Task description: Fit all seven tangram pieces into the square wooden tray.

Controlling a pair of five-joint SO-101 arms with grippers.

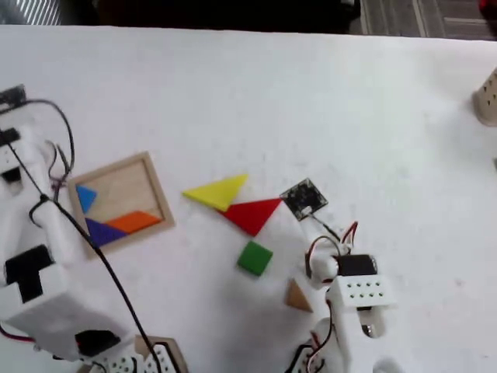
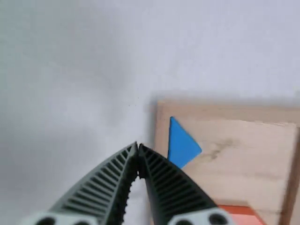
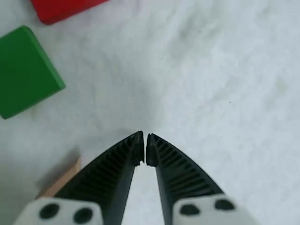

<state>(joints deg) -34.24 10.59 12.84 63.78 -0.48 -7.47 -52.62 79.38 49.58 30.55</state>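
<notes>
tangram assembly, tray partly filled. the square wooden tray holds three pieces, a blue triangle, a purple piece and an orange piece, with bare wood over the rest. four pieces lie loose on the table: a yellow triangle and a red triangle (corner to corner, touching or nearly so), a green square and a small tan triangle. the left gripper sits just outside the tray's rim near the blue triangle, fingers pressed together on nothing. the right gripper hangs over bare table just beside the tan triangle, fingers likewise pressed together and empty. step in hand, as judged: fetching a fourth piece. the next move calls for the right fingers to spread and straddle a nearby piece, probably the tan triangle or the green square.
</notes>
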